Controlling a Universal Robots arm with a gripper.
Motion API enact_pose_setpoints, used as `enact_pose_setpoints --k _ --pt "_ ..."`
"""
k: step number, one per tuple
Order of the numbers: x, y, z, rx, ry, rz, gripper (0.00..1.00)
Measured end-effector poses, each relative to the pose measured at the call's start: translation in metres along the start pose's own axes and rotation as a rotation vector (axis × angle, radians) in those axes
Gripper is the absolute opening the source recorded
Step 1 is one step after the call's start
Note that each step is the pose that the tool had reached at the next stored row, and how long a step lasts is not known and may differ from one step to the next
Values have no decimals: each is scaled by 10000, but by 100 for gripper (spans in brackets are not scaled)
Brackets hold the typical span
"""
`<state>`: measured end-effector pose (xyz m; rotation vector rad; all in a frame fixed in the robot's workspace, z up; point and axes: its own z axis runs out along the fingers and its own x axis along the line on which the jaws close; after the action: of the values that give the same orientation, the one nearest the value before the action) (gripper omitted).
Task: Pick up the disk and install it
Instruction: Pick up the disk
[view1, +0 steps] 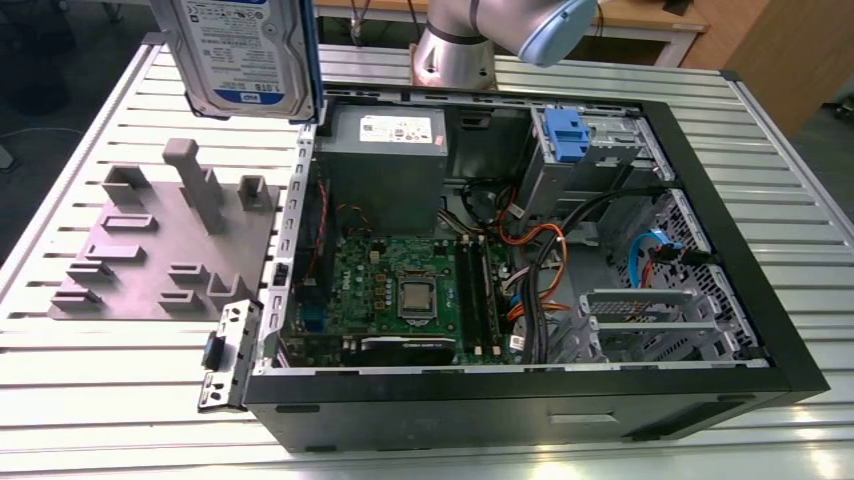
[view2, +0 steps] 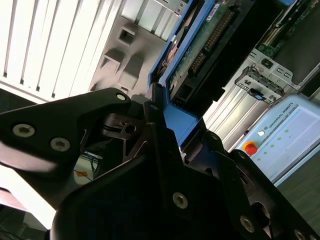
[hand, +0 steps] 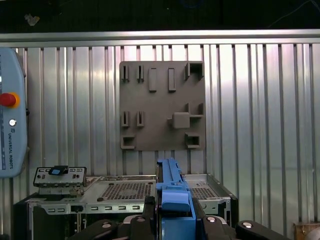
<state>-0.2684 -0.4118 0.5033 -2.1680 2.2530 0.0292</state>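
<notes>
The disk (view1: 247, 55), a silver hard drive with a white-and-blue label and blue side rails, hangs upright in the air above the table's far left, just outside the open computer case (view1: 534, 390). In the second wrist view my gripper (view2: 176, 127) is shut on the disk's blue rail (view2: 172, 112), with the drive's green circuit board (view2: 200, 45) beyond it. The first wrist view has the black fingers (hand: 149, 216) clamped on either side of the blue rail (hand: 172, 187), above the case's edge (hand: 125, 192).
A grey fixture plate (view1: 147, 250) with upright pegs lies on the slatted table left of the case, and faces me in the first wrist view (hand: 162, 105). Inside the case, a drive bay holds a blue bracket (view1: 567, 135). A pendant with a red button (hand: 7, 100) hangs nearby.
</notes>
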Motion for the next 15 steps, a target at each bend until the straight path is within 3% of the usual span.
enact_pose_setpoints --k 15 --pt "-2 -54 0 0 0 0 37"
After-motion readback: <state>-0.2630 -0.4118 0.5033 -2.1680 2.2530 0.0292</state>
